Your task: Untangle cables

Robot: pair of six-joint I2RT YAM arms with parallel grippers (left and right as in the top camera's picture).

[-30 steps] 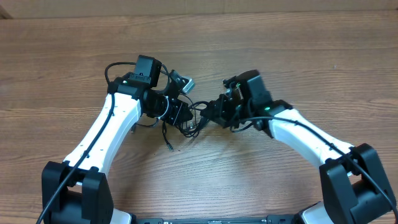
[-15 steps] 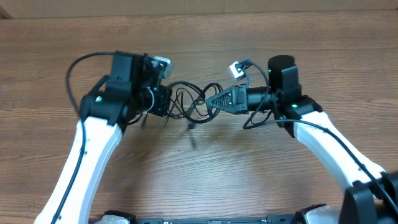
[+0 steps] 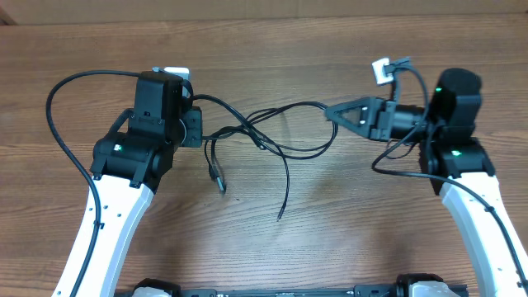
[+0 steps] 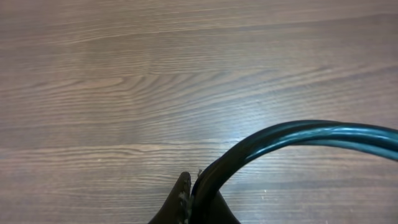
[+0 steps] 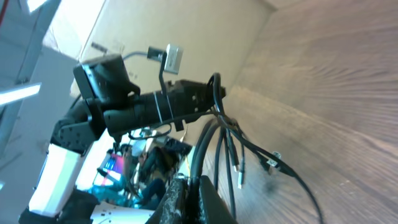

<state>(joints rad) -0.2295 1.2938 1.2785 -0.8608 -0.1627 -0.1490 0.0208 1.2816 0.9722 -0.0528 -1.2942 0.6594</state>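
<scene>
Overhead faces down; wrist views close, all share cables [image 4: 298, 133]

Black cables [image 4: 311, 132] glossy plastic sheath; table [image 4: 155, 74] wood grain, smooth, slight sheen

A brown wooden table [image 3: 272, 256] fills the overhead view. Its grain runs side to side in long pale and darker streaks. A plain tan strip [image 3: 247, 8], like cardboard, runs along the table's far edge at the top of the view. In the close left wrist view, a soft patch of light shines on the wood. In the right wrist view, a tan panel with small dark printed marks rises beside the table. Near it is blurred clutter [image 5: 134, 168] with a teal glow, too unclear to name.
</scene>
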